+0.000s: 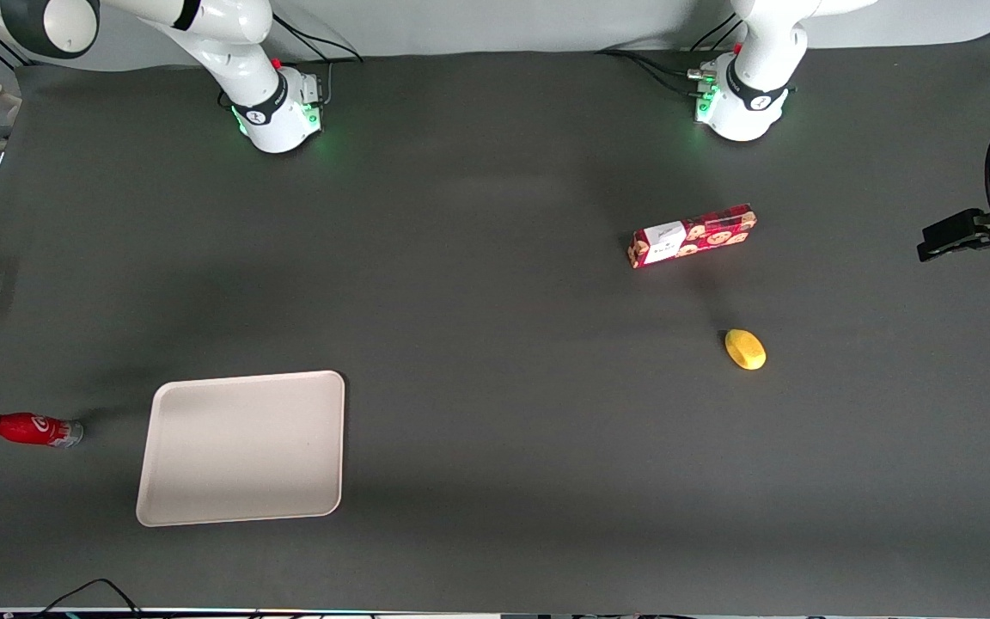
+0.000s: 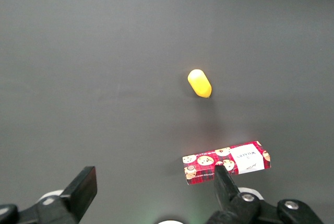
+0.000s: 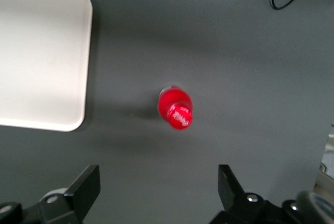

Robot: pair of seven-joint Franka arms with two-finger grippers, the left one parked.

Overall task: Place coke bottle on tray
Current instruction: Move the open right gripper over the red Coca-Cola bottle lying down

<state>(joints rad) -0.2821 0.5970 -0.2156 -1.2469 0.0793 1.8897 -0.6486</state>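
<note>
The coke bottle is standing upright on the dark grey matte surface toward the working arm's end, just beside the tray but not touching it. It's a slim red bottle w/ white script on the body, a red cap and a silvery-grey base; in the right wrist view the coke bottle is showing cap-on, round, w/ a glossy sheen, probably plastic or metal, hard to tell.

The tray is sitting flat: cream-white, smooth, rectangular w/ rounded corners and a low raised rim.

The tool is hanging above the bottle, fingers spread wide apart, holding nothing; its black fingers are looking blocky and hard-edged.

Toward the parked arm's end, a red box w/ cookie print and a white label is lying flat, cardboard-looking. Nearer the front camera than it, a small yellow oval fruit, lemon-like, is resting on the surface, well apart from the box.
</note>
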